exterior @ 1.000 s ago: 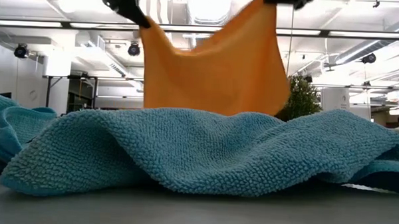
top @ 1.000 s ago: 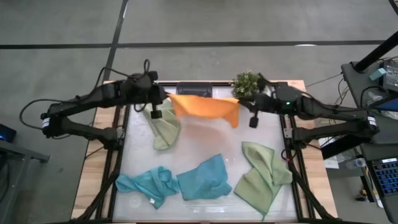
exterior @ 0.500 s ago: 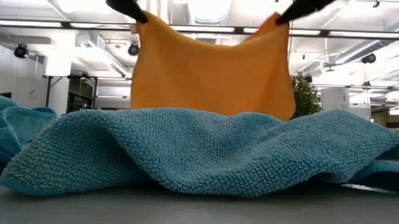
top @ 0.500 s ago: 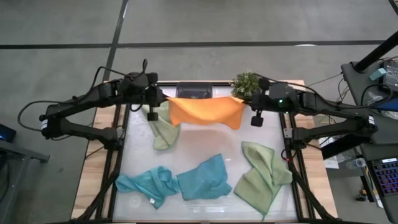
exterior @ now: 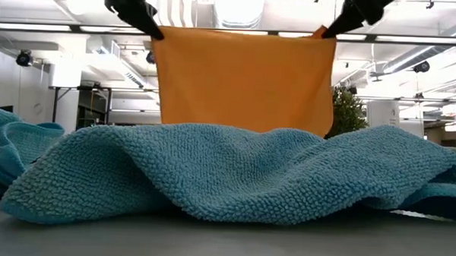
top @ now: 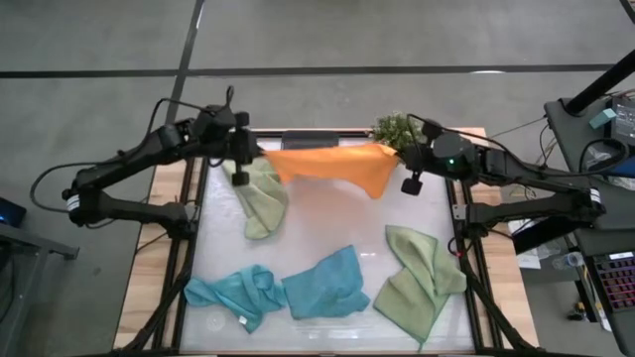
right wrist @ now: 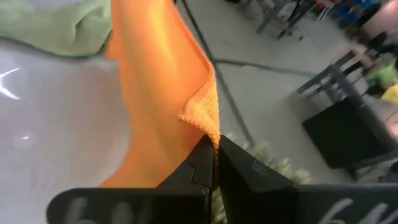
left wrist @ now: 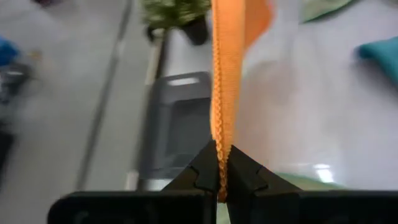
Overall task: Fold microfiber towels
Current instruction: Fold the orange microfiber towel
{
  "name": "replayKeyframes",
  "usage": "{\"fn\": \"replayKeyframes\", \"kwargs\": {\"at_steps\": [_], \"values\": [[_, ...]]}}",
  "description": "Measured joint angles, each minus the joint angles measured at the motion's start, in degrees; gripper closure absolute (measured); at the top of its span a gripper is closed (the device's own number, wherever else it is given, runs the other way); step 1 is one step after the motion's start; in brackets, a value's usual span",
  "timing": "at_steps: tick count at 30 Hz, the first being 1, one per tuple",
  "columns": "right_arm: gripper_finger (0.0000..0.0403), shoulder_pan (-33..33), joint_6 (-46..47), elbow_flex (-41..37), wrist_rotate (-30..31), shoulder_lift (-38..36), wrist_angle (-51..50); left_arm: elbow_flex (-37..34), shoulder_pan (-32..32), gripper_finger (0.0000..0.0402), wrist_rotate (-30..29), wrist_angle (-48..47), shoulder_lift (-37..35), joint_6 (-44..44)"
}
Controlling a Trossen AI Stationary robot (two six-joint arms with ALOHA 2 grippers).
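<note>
High view: orange towel [top: 332, 167] hangs stretched in the upper centre of the frame, one top corner pinched in the closed left gripper [top: 260, 155], the other in the closed right gripper [top: 400, 151], above the table [top: 327, 223].

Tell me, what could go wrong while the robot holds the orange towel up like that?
The orange towel hangs stretched between the left end effector and the right end effector, each pinching only a corner edge, so a corner might slip out. The potted plant stands close to the right end effector and could get knocked. When lowered, the towel might land on the sage green towel lying just beneath its left side.
</note>
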Motion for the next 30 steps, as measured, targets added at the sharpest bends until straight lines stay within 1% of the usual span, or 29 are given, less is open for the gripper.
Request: {"fn": "replayKeyframes", "kwargs": {"at_steps": [4,8,11,13,16,19,23,27,30], "values": [[0.0394,0.03,5.97,-2.57,-6.62,-0.96,-2.24,-4.25,-2.21,0.0402,4.19,-0.03,-0.05,-5.80],[0.0394,1.12,11.06,-6.47,-14.05,-1.59,-3.30,-8.82,-7.17,0.0402,4.66,1.13,-0.22,-11.29],[0.0394,3.22,15.01,-9.75,-18.91,-1.98,-3.24,-12.42,-12.14,0.0402,4.63,2.41,-0.19,-15.16],[0.0394,4.93,18.14,-11.82,-21.12,-2.11,-3.20,-15.02,-15.85,0.0402,4.67,6.18,-0.07,-17.80],[0.0394,7.85,24.01,-14.43,-23.90,-1.82,-2.52,-19.33,-21.14,0.0402,4.65,14.26,-0.07,-22.72],[0.0394,11.24,29.65,-17.49,-25.33,-1.39,-0.90,-22.87,-25.54,0.0402,4.65,20.21,0.29,-26.76],[0.0394,15.78,35.84,-21.12,-25.34,-0.65,0.51,-26.23,-29.07,0.0402,4.40,25.59,1.57,-32.72],[0.0394,20.11,42.17,-23.12,-25.35,0.34,1.16,-28.06,-31.25,0.0402,4.30,26.97,3.43,-37.44],[0.0394,22.81,46.02,-24.53,-25.28,1.33,4.78,-28.34,-32.35,0.0402,4.35,26.28,5.48,-38.82]]}}
